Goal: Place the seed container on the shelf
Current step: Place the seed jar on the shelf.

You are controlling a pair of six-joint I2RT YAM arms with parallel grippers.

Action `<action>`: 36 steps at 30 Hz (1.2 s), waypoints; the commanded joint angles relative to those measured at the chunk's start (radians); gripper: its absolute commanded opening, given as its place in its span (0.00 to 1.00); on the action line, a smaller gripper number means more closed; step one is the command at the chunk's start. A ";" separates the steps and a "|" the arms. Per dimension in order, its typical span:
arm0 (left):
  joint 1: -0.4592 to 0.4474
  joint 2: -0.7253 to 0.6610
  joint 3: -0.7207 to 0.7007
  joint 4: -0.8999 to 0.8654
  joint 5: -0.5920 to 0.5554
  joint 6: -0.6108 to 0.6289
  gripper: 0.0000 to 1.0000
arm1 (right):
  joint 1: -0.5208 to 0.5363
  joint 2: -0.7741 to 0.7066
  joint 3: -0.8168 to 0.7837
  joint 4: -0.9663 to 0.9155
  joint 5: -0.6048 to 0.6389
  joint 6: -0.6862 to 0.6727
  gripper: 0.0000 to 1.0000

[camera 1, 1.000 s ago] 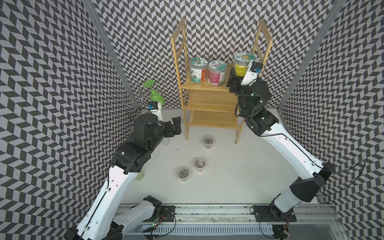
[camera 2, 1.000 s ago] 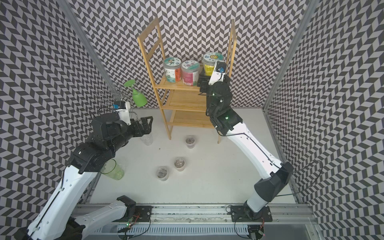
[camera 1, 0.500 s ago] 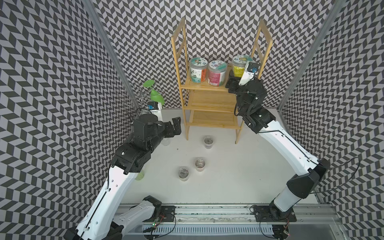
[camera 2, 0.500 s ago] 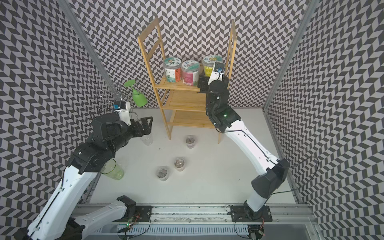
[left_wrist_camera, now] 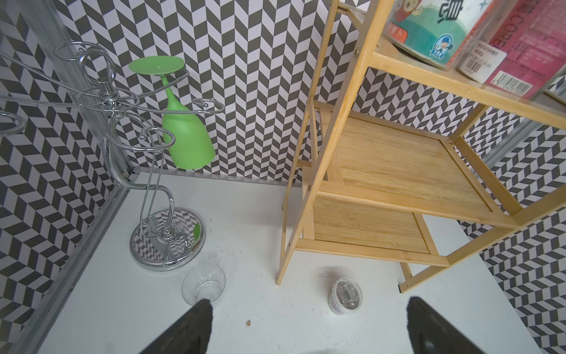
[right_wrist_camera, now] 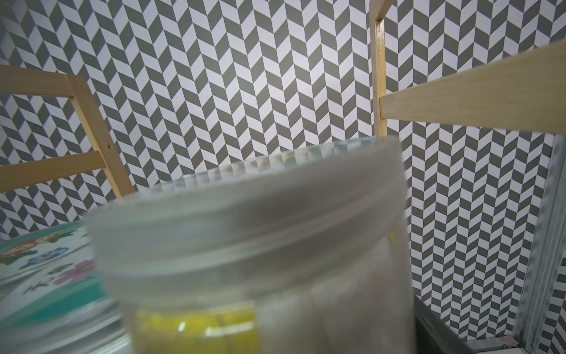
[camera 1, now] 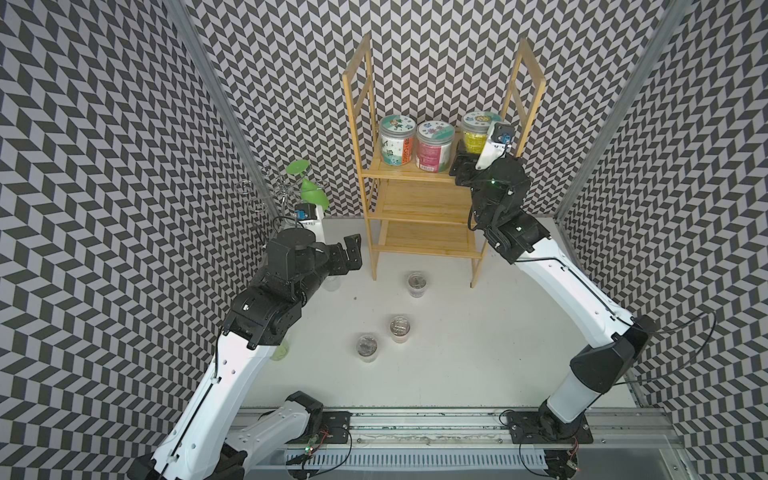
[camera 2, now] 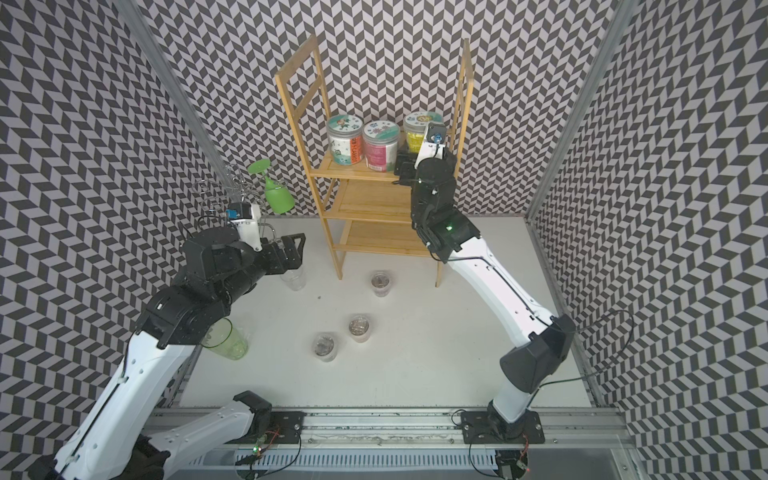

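The seed container is a clear jar with yellow contents and a printed lid, at the right end of the bamboo shelf's top tier. My right gripper is shut on its lower body, and one dark finger shows beside it. The jar fills the right wrist view, with a shelf rail behind it. Both top views show this jar and the right gripper holding it. I cannot tell whether its base touches the tier. My left gripper hangs open and empty over the table, left of the shelf.
A teal-and-white jar and a pink jar stand on the same tier. Three small lidded cups sit on the table. A clear cup, a chrome stand with a hanging green glass, and a green tumbler are at the left.
My right arm has reached a little farther over the top tier, carrying the yellow jar slightly toward the pink jar. The left arm has not moved.
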 commanded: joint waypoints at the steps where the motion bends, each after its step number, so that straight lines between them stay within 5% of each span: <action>1: 0.006 -0.017 -0.008 0.025 -0.008 0.019 0.99 | -0.013 0.004 0.030 0.021 0.032 0.035 0.83; 16: 0.006 -0.028 -0.020 0.029 -0.016 0.025 0.99 | -0.013 0.011 0.036 -0.015 0.049 0.057 0.94; 36: -0.003 -0.048 -0.042 0.048 -0.023 0.036 1.00 | 0.017 0.019 0.079 -0.088 0.109 0.060 0.96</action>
